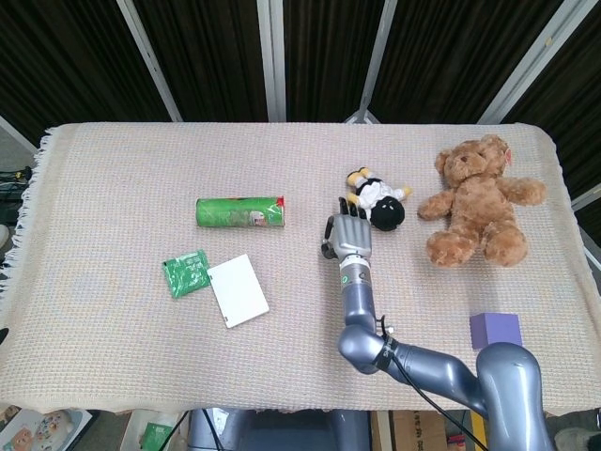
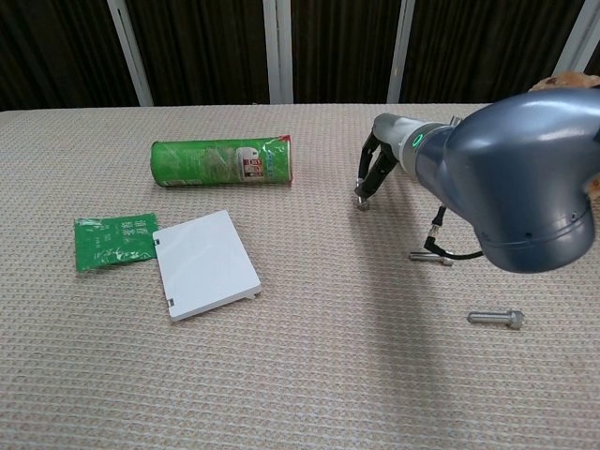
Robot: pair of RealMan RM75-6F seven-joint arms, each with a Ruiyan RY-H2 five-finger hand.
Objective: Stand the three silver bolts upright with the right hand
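My right hand (image 2: 373,171) reaches down to the cloth in the chest view, its fingertips (image 2: 364,190) closing around a small silver bolt (image 2: 362,202) that stands on the cloth. A second silver bolt (image 2: 431,258) lies flat, partly under my right forearm. The third silver bolt (image 2: 495,319) lies flat at the near right, apart from the arm. In the head view the right hand (image 1: 347,235) sits mid-table, palm down, and hides the bolt beneath it. The left hand shows in neither view.
A green tube can (image 1: 240,212) lies left of the hand, with a green packet (image 1: 185,272) and a white card (image 1: 238,289) nearer. A small plush toy (image 1: 377,199) and a brown teddy bear (image 1: 479,199) lie to the right. A purple block (image 1: 495,330) sits near the front right.
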